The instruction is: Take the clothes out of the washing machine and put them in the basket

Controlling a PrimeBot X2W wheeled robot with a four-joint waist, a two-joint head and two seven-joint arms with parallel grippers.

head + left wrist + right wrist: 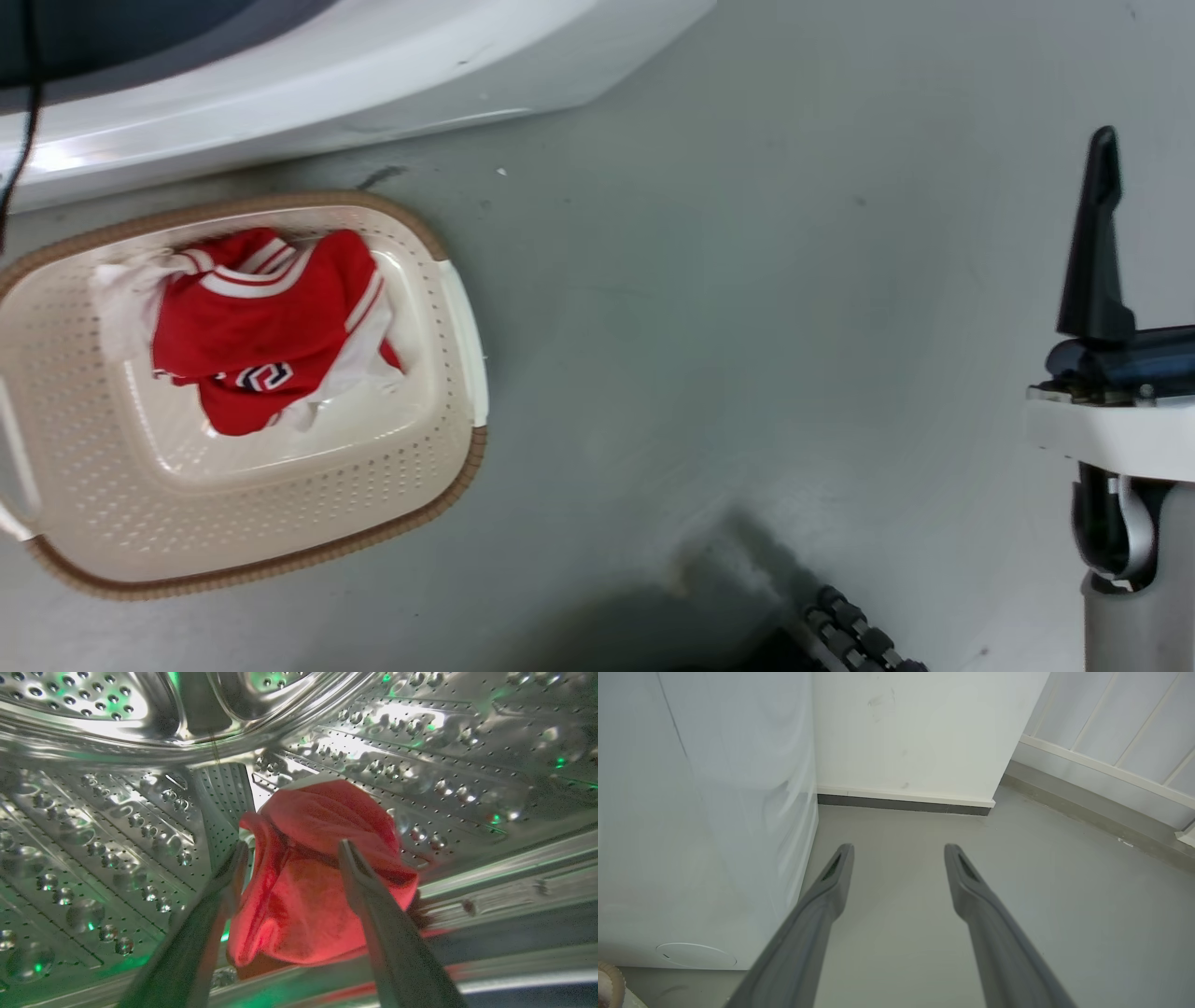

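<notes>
A plain red garment point(322, 812) lies bunched on the perforated steel drum point(117, 826) of the washing machine point(280, 75). My left gripper point(294, 845) is inside the drum and open, its two fingers pointing toward the garment, which is beyond their tips. The cream basket point(280, 560) with a brown rim stands on the floor just in front of the machine. In it lies a red jersey point(252, 327) with white stripes. My right gripper point(896, 851) is open and holds nothing, above bare floor beside the machine's white side point(691, 812). One of its fingers point(1094, 252) rises at the right of the head view.
Grey floor point(747, 327) stretches right of the basket. A white wall with a dark baseboard point(901, 804) stands behind the machine, and a panelled wall point(1111, 742) runs along the right. A black cable point(23, 121) hangs at the upper left. Part of my dark base point(854, 635) shows at the bottom.
</notes>
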